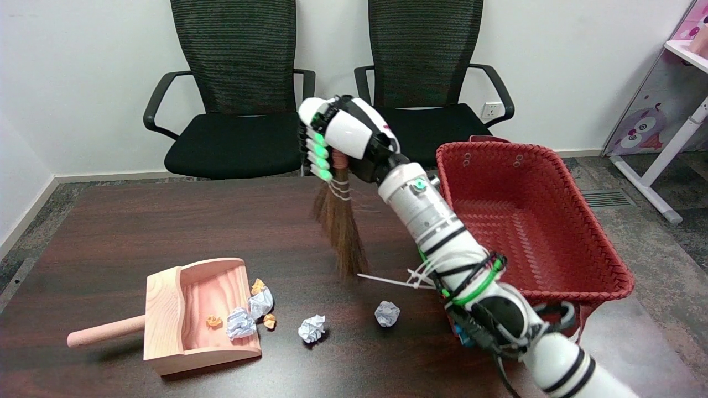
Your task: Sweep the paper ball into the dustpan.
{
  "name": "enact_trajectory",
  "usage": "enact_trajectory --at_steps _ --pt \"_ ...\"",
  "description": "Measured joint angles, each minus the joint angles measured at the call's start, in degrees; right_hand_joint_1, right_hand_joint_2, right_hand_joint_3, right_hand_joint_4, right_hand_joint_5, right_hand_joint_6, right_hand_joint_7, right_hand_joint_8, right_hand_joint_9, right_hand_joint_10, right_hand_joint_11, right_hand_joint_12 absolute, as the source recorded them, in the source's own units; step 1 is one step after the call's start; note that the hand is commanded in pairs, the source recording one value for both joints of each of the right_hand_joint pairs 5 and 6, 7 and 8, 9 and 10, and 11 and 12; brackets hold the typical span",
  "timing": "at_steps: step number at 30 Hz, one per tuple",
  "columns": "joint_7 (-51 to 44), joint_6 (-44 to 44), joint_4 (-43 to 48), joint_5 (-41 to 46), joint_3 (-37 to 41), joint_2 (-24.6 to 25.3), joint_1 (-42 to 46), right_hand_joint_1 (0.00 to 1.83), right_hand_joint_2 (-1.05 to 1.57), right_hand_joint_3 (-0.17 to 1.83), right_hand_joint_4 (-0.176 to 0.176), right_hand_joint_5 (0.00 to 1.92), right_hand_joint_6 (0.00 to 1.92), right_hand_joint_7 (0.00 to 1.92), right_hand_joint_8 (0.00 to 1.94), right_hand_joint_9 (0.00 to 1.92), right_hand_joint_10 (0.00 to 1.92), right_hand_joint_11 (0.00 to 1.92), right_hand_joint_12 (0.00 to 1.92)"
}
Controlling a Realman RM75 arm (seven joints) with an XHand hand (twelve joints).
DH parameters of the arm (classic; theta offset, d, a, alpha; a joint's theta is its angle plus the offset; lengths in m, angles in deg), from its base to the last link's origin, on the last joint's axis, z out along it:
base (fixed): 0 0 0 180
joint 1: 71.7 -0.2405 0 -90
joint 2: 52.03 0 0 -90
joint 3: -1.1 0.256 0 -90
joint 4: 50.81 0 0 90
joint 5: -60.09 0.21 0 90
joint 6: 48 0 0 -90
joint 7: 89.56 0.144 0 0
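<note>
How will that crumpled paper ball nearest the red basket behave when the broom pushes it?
The paper ball looks loosely crumpled, so it is probably very light and should skid or tumble easily. Its lumpy shape suggests it may veer rather than roll straight. The broom has soft, spread bristles, so they may bend around it.

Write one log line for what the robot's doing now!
right hand: holds broom | paper balls: loose on table | dustpan: some inside
</note>
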Motion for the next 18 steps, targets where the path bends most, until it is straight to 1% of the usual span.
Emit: enact_trajectory --at_steps 7,18 --pt "-4.49 1.87 -2.38 -4.17 4.32 7.17 6.82 0.73 1.38 1.56 0.057 1.92 1.92 1.92 1.92 1.92 1.92 1.92 1.92" --pt "-7.95 6.57 -5.14 -12.51 8.33 18.36 16.39 0.73 1.38 1.54 0.057 1.92 1.92 1.92 1.92 1.92 1.92 1.92 1.92"
